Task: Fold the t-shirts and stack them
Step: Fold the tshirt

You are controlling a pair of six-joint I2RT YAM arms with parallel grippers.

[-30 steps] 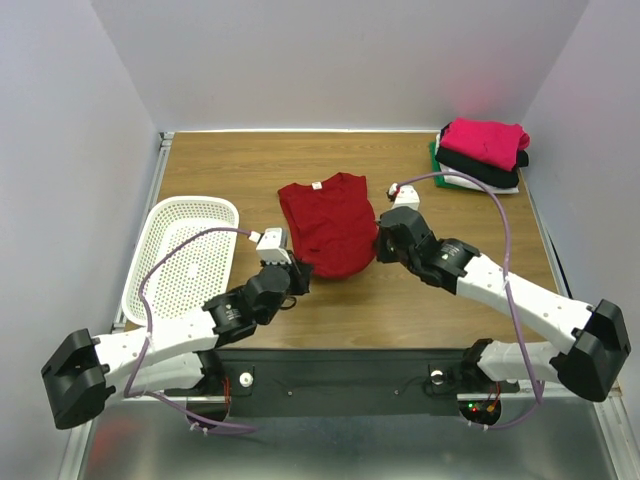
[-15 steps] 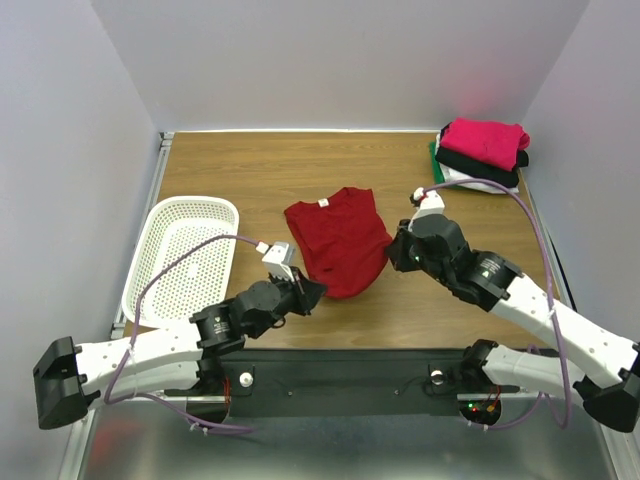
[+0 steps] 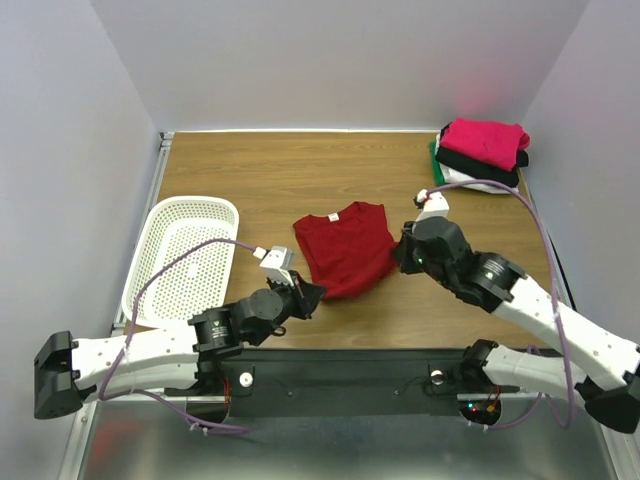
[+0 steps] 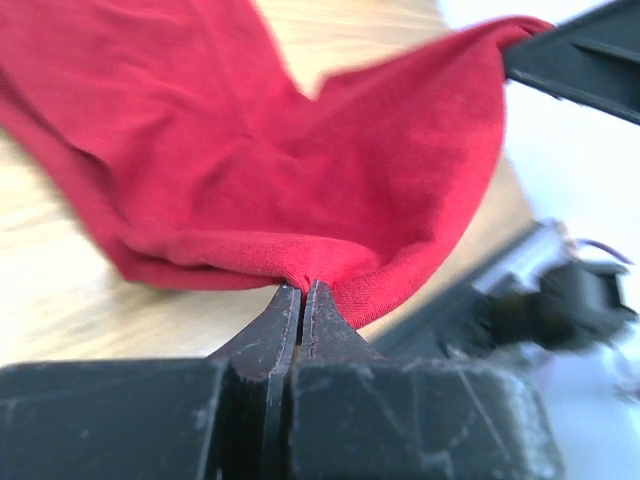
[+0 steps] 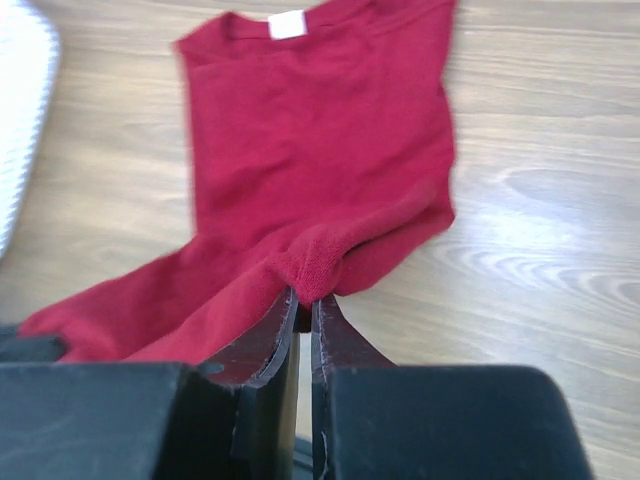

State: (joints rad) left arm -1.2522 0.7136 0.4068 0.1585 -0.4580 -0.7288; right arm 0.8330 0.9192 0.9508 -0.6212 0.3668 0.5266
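Large dark red cloth t-shirt (image 3: 345, 248), left gripper (image 4: 302, 298) clamped on its near hem, right gripper (image 5: 304, 305) pinching a bunched side edge, pinched cloth hidden between closed jaws

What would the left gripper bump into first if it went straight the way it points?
The dark red t-shirt. The left gripper is shut on its edge, and the bunched cloth lies right ahead of it. Past that looks like wooden table, though depth is hard to judge.

Dark red t-shirt (image 3: 343, 250) lies rumpled, centre — folded stack (image 3: 482, 150) far right.
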